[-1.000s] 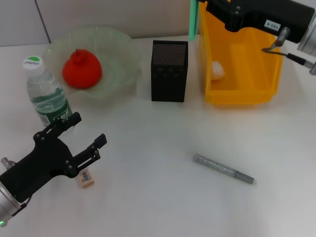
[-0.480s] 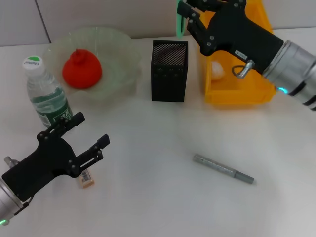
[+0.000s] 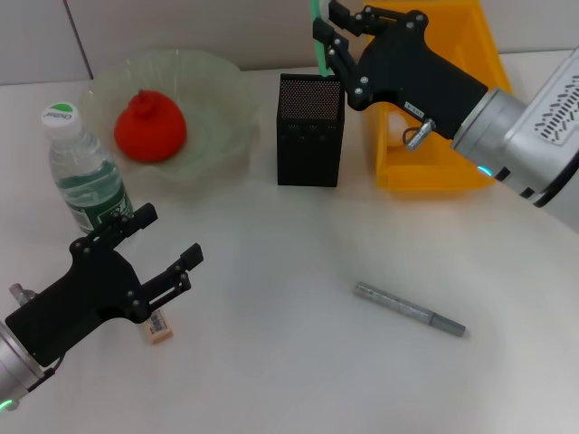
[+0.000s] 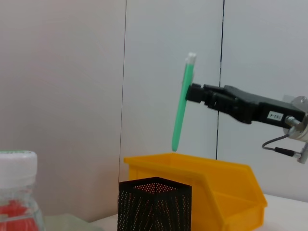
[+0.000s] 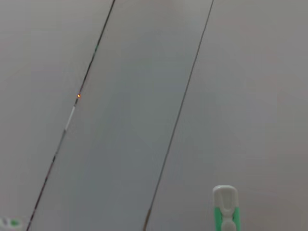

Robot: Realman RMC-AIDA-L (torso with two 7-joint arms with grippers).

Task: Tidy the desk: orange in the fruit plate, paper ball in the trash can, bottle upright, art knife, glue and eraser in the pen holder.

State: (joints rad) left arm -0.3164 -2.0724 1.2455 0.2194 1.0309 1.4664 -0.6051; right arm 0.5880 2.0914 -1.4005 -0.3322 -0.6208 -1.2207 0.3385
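My right gripper (image 3: 327,41) is shut on the mint-green art knife (image 3: 316,16), holding it upright just above the far edge of the black mesh pen holder (image 3: 310,131). The left wrist view shows the art knife (image 4: 182,103) hanging above the pen holder (image 4: 154,202). My left gripper (image 3: 168,237) hovers open at the front left, just beyond the tan eraser (image 3: 158,326). The grey glue (image 3: 409,309) lies at the front right. The bottle (image 3: 81,167) stands upright. The orange (image 3: 149,127) sits in the fruit plate (image 3: 226,99). My right arm partly hides the paper ball.
The yellow trash can (image 3: 434,172) stands right of the pen holder, with my right arm reaching across its front. A grey panelled wall (image 4: 72,96) rises behind the desk.
My right gripper has carried the art knife leftward, from over the trash can to over the pen holder. My left arm has barely shifted.
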